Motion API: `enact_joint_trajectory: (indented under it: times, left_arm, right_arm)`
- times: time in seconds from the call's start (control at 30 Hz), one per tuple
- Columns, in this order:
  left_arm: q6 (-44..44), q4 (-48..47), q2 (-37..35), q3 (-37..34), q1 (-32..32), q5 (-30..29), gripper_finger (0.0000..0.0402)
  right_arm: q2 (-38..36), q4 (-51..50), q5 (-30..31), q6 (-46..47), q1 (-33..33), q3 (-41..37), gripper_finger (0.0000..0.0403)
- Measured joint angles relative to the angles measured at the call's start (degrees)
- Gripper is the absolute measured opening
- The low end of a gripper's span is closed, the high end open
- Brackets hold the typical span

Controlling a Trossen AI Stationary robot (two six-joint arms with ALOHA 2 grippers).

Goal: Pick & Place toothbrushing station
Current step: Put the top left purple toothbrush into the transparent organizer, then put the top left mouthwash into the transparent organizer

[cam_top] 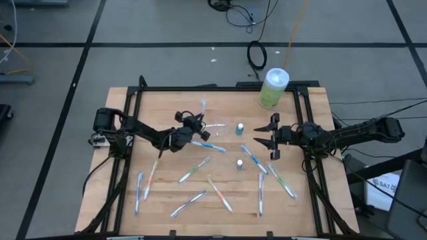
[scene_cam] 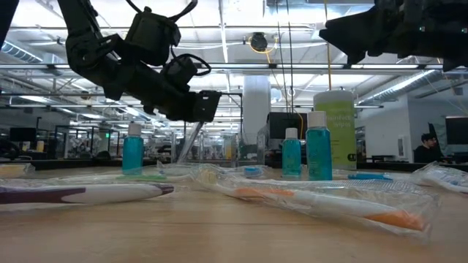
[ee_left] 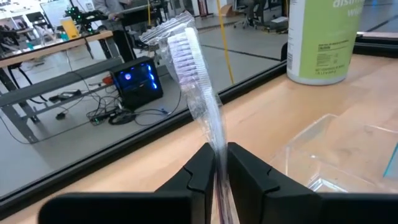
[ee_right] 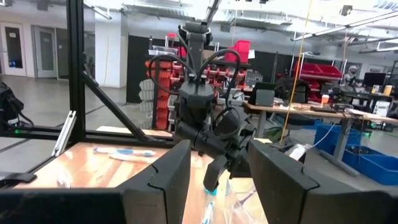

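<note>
Between the left gripper's (ee_left: 221, 163) fingers stands a wrapped toothbrush (ee_left: 193, 74), bristles up, pinched close beside the clear cup (cam_top: 217, 127) mid-table. Right gripper (cam_top: 271, 137) hovers open, empty, near the white-capped teal bottles.

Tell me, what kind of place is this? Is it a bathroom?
No, probably a robot lab or workshop. Two robot arms work at a wooden table, cables trail on the floor, and red bins and workbenches fill the room behind.

Pale-green canister (cam_top: 273, 88) with white lid at table's (cam_top: 167, 187) far edge; cables (cam_top: 243, 13) on floor
</note>
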Motion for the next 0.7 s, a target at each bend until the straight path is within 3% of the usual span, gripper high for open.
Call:
enact_joint_trajectory:
  times: [0.23, 0.33, 0.53, 0.7]
  left_arm:
    - [0.13, -0.23, 0.00, 0.00, -1.66, -0.48, 0.0111]
    - [4.09, -0.05, -0.35, 0.00, -3.28, -1.00, 0.0133]
    - [10.78, -0.30, -4.11, -0.02, -7.56, -12.11, 0.0153]
    - [13.57, -1.38, -12.16, -0.02, -11.67, -14.48, 0.0154]
  right_arm:
    - [0.02, 0.20, 0.00, -1.49, 0.00, 0.00, 0.0155]
    - [0.02, 0.18, 0.05, -1.45, 0.00, 0.00, 0.0155]
    - [0.00, -0.27, 6.72, -1.21, -0.02, 0.00, 0.0155]
    - [0.02, -2.09, 8.79, -1.13, 0.00, 0.00, 0.0155]
